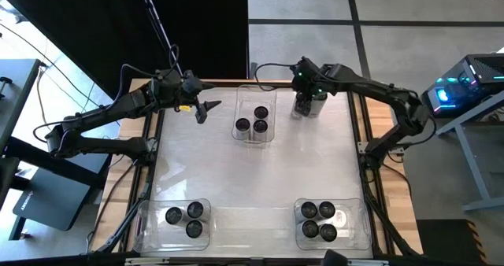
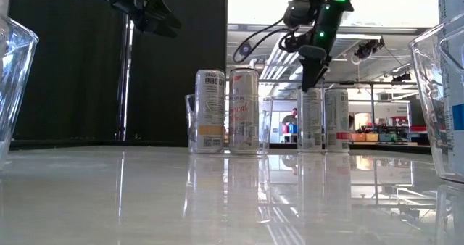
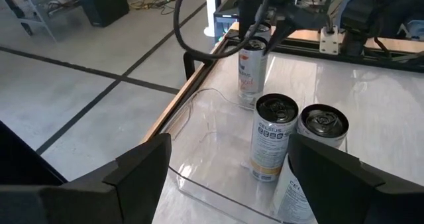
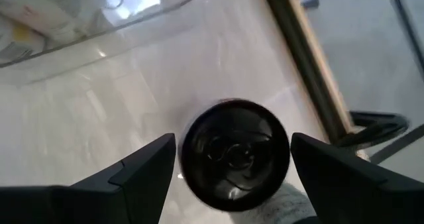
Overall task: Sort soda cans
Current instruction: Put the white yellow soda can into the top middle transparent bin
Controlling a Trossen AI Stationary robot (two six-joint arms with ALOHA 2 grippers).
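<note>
1. White tabletop [image 1: 252,179] fills the centre of the high view, with light grey floor and a black curtain above it and three clear bins on it.
2. Two loose soda cans [image 1: 309,106] stand on bare table at upper centre-right, just right of the far bin [image 1: 253,140], which holds three cans. The lower-left bin [image 1: 150,234] has three and the lower-right bin [image 1: 358,233] has four.
3. Directly above one loose can [image 4: 233,154] is the right gripper [image 4: 233,159], fingers spread wide on either side of its dark top, not yet gripping.
4. To do this well, I judge it should drop straight down, stay centred, and close on the upper wall without nudging the neighbouring can.
5. At upper left, the left gripper [image 1: 206,108] hangs empty, fingers apart, beside the far bin.
</note>
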